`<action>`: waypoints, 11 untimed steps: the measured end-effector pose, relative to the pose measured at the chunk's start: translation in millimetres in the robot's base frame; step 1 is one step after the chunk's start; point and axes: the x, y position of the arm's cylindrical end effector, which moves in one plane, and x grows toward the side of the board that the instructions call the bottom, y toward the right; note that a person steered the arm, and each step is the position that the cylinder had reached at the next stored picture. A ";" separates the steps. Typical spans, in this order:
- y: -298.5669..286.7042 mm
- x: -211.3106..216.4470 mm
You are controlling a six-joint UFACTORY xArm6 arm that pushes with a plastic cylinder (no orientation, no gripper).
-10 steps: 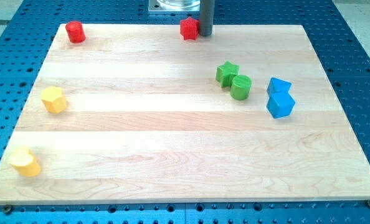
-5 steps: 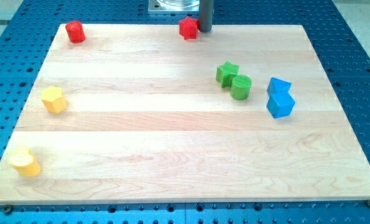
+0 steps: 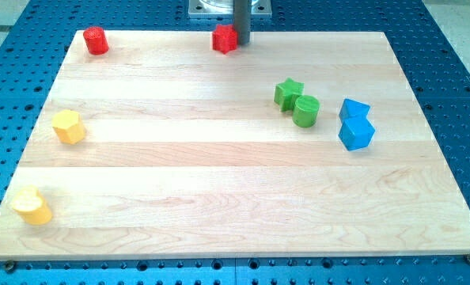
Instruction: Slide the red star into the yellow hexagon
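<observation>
The red star (image 3: 224, 39) sits at the view's top edge of the wooden board (image 3: 219, 174), near the middle. My tip (image 3: 240, 43) touches the star's right side. The yellow hexagon (image 3: 68, 127) lies far off at the board's left side, well below and left of the star.
A red cylinder (image 3: 96, 39) stands at the top left corner. A yellow block (image 3: 32, 207) lies at the bottom left. A green star (image 3: 287, 93) and green cylinder (image 3: 305, 111) sit right of centre. Two blue blocks (image 3: 354, 125) lie further right.
My tip has moved to the view's left along the top edge, pushing the red star left with it. The other blocks have not moved.
</observation>
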 end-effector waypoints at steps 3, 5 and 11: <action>57.0 6.6; -63.9 22.0; -249.3 88.4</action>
